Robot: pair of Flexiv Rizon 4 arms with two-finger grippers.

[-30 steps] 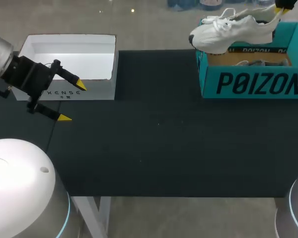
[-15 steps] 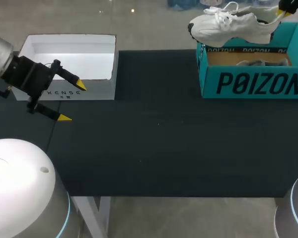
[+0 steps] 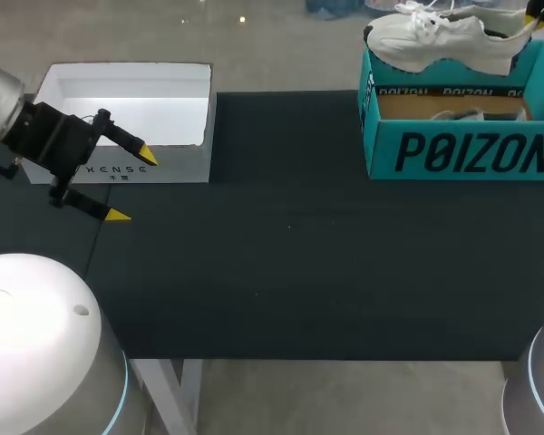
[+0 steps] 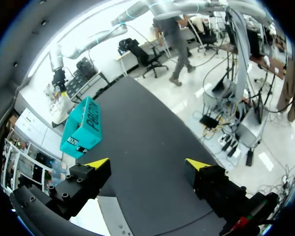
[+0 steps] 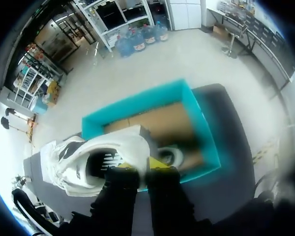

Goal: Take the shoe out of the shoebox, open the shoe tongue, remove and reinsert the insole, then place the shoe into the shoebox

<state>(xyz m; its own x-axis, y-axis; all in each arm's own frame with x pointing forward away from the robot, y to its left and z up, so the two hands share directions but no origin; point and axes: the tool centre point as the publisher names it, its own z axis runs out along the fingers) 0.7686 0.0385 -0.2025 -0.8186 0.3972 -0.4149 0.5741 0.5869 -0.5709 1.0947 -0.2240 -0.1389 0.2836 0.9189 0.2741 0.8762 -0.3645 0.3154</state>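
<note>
The right gripper has its two fingers drawn close together on the heel collar of the white shoe, one finger inside the opening and one outside. In the head view only the black finger ends of this gripper show, with their yellow tips, at the shoe's heel end. The shoe hangs in the air, clear of the box rim, above the far wall of the teal shoebox. Its long axis runs along the tabletop's far edge and lies roughly level. The toe points toward the far edge's middle and the heel toward the right edge, sole downward, laces up.

The shoebox stands open at the far right corner of the black tabletop. Its brown floor is visible, and a pale thing lies on it that I cannot make out further.

The left gripper has its fingers spread wide with nothing between them. It hovers over the tabletop's left edge, just in front of the open white box at the far left corner. From its own wrist the left gripper looks out across bare black tabletop, with the shoebox well ahead at the far corner.
</note>
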